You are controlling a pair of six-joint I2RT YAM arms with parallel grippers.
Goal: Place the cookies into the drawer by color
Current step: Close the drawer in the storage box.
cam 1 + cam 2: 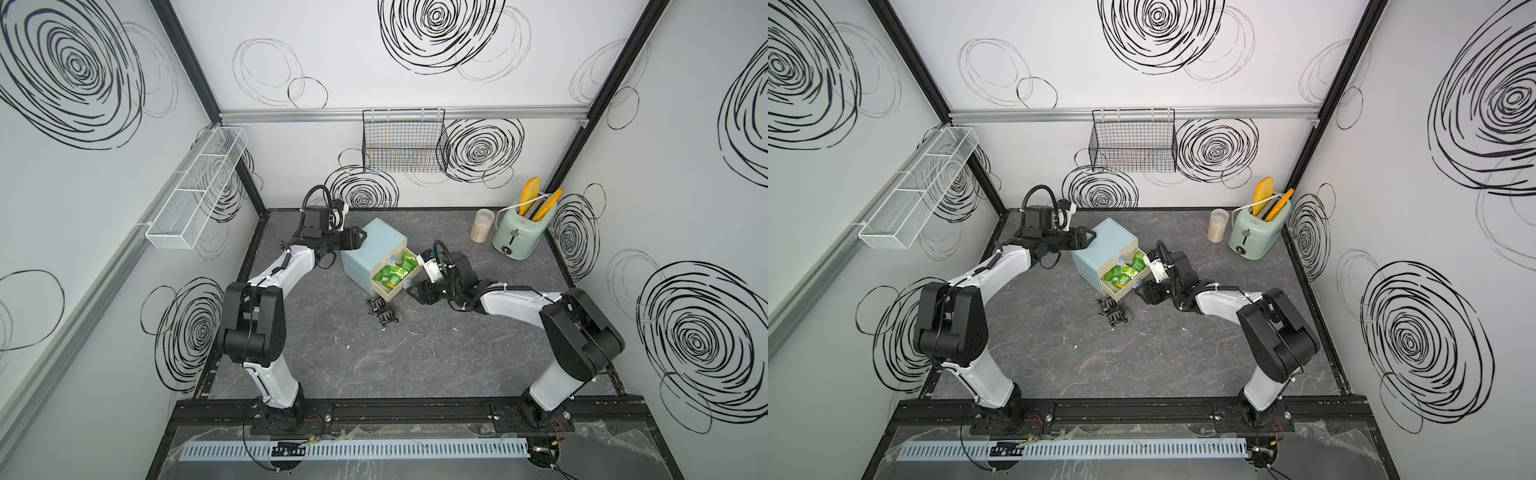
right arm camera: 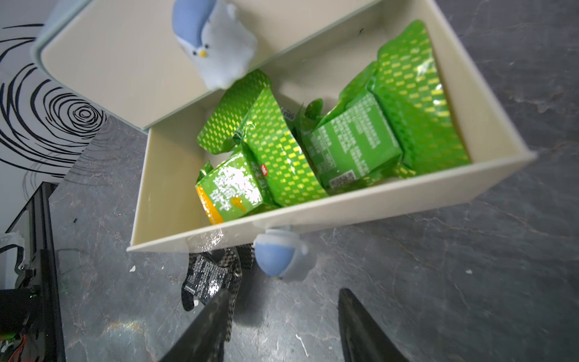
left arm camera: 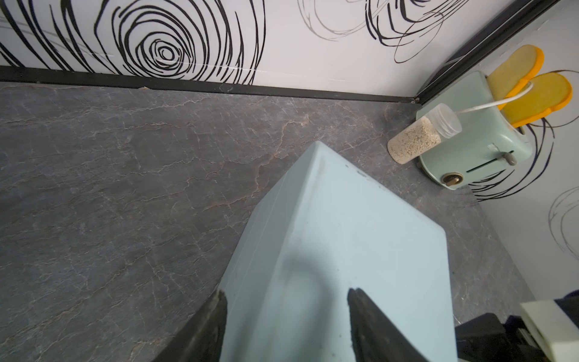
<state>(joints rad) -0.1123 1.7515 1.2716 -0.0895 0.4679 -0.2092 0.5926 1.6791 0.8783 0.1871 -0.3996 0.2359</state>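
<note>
The pale-blue cabinet stands mid-table, one cream drawer pulled out. Several green cookies lie inside it. Black cookies lie on the table just before the drawer. My left gripper is open at the cabinet's back top edge, fingers straddling it. My right gripper is open and empty, low over the table just short of the drawer's blue knob; one finger overlaps a black cookie.
A mint toaster with yellow bread slices and a clear jar stand at the back right corner. A black wire basket hangs on the back wall, a white mesh shelf on the left wall.
</note>
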